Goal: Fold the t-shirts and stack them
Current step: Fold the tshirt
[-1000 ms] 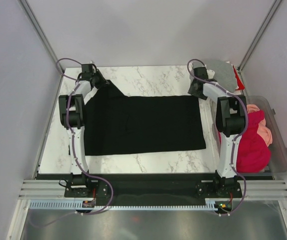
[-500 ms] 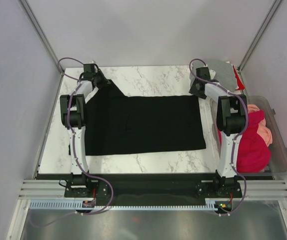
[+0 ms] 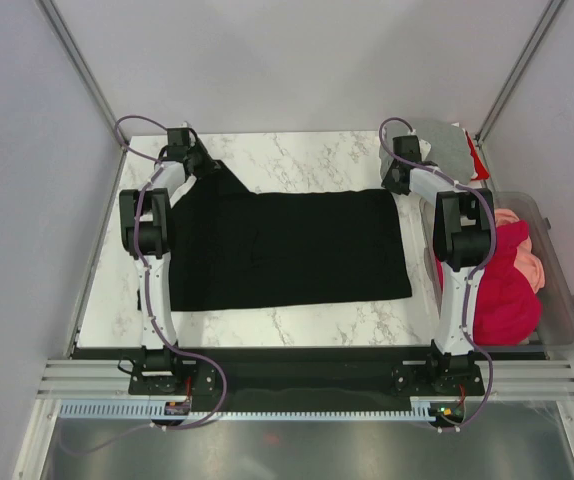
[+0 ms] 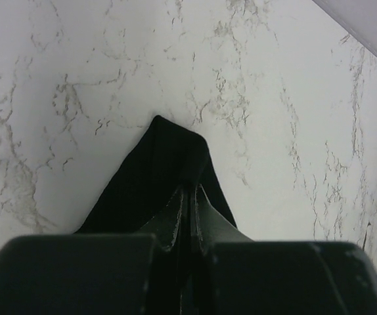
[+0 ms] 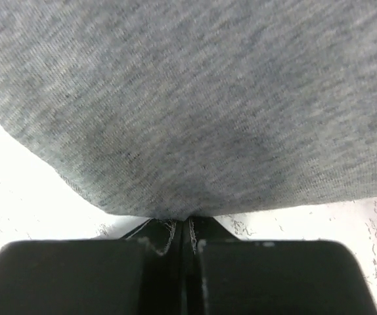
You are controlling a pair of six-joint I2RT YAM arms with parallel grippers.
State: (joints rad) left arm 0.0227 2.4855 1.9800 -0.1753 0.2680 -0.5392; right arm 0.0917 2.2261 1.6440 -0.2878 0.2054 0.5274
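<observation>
Right gripper (image 5: 182,226) just snapped shut; a second ago its jaws were well open. It sits at the far right corner of the black t-shirt (image 3: 297,250), nose against the grey t-shirt (image 5: 195,98). We can't tell from the wrist view whether black cloth is actually caught. Left gripper (image 4: 190,197) is unchanged, clamped on the far left corner, cloth tip poking past its fingers. The black t-shirt lies flat across the table (image 3: 307,155). The crimson t-shirt (image 3: 507,295) sits in the tub (image 3: 565,300). We judge both far corners are now pinched, so the first fold looks ready to start.
</observation>
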